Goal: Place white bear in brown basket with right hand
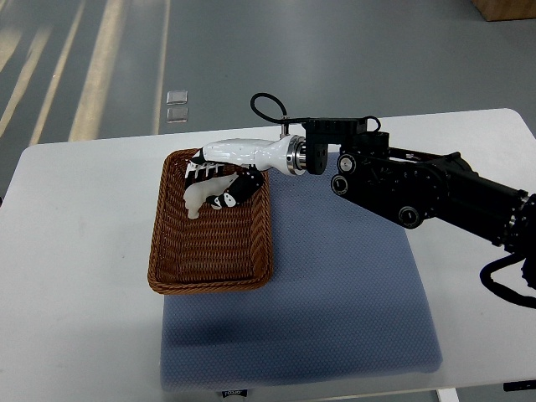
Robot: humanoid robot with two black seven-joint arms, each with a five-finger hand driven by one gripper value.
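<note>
- While the bench [75,251] lies pale under everything, a blue mat [335,285] covers its middle, and the brown basket [209,280] sits across the mat's left edge, partly on the bare top.
- Reaching in from the right edge, the dark right arm [419,188] stretches over the mat to the basket's far end.
- At that end the right hand [230,167] hangs over the basket's upper part, its fingers [234,191] curled around the white bear [205,191].
- Held so, the bear is inside the basket's outline; whether it touches the weave cannot be told.
- Judged from this, the placing step is nearly done: what remains is to spread the fingers, let the bear settle, and lift clear without snagging the rim.
- No left arm shows.
</note>
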